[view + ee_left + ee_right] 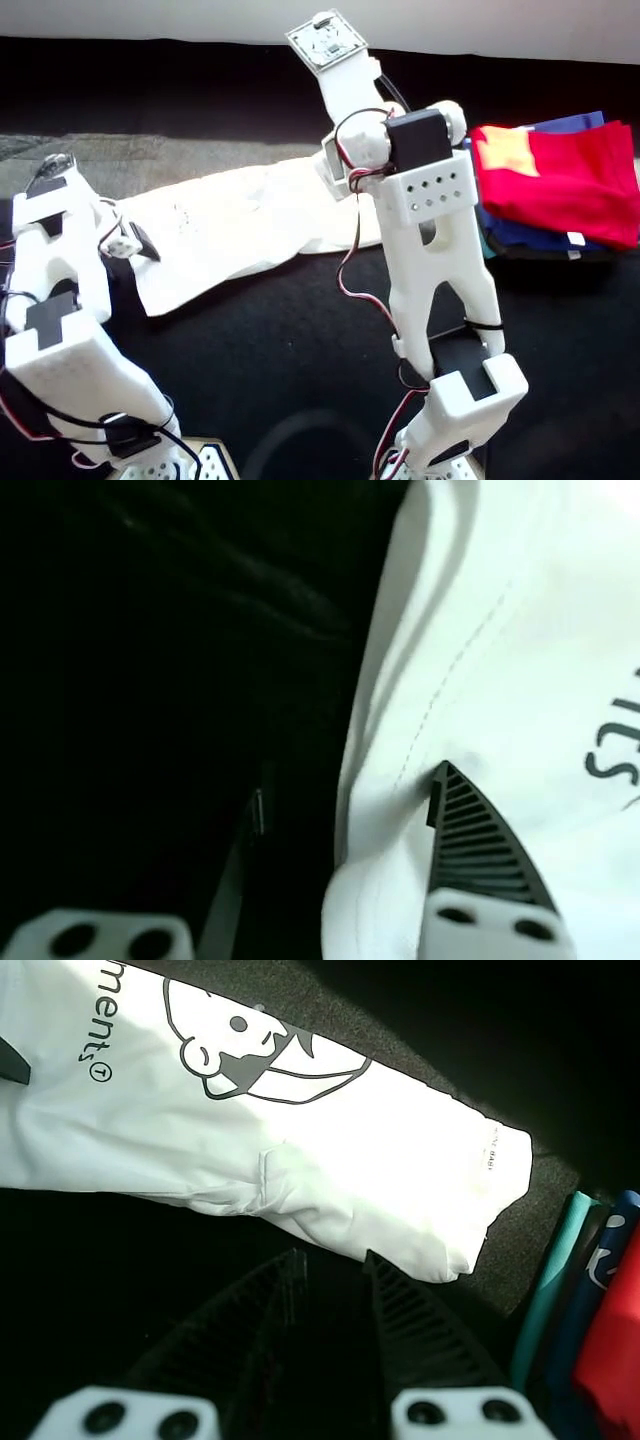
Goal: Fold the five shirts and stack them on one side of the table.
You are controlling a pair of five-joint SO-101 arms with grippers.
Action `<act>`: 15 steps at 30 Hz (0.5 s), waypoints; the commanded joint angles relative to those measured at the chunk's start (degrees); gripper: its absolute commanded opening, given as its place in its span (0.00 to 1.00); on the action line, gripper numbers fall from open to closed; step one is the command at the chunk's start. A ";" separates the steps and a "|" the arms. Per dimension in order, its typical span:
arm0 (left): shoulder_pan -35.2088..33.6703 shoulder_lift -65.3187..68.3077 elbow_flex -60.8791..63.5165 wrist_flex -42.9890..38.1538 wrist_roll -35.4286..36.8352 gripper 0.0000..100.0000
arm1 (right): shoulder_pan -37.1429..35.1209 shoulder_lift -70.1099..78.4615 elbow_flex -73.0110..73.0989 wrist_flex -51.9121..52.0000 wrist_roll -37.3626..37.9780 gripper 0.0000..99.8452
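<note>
Your left gripper (345,860) sits at the white shirt (240,225) where it ends nearest the desk's left edge. Its jaws are apart and straddle the shirt's hem: one finger (480,845) rests on top of the white cloth, and the other is over the dark desk (250,350) just beside it. The stitched, rolled edge of the shirt runs between them, and they are not closed on it.

The white shirt lies as a long, narrow folded band. It slants across the far half of the desk, from your left gripper toward the middle.

Your right gripper (333,1260) hangs over bare desk just beside the shirt's other end, on its long near side. Its fingertips are only slightly apart and nothing is between them. They do not touch the cloth, and the shirt's printed drawing faces up just beyond them.

The stack (560,190) of folded shirts sits at the desk's right edge toward the far corner, close to that end of the white shirt but apart from it. A red shirt (585,185) is on top, and blue, teal and dark layers show beneath it.
</note>
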 commanded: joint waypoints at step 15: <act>5.32 12.70 -16.92 11.43 1.67 0.03 | 0.84 -3.91 0.04 0.66 0.53 0.10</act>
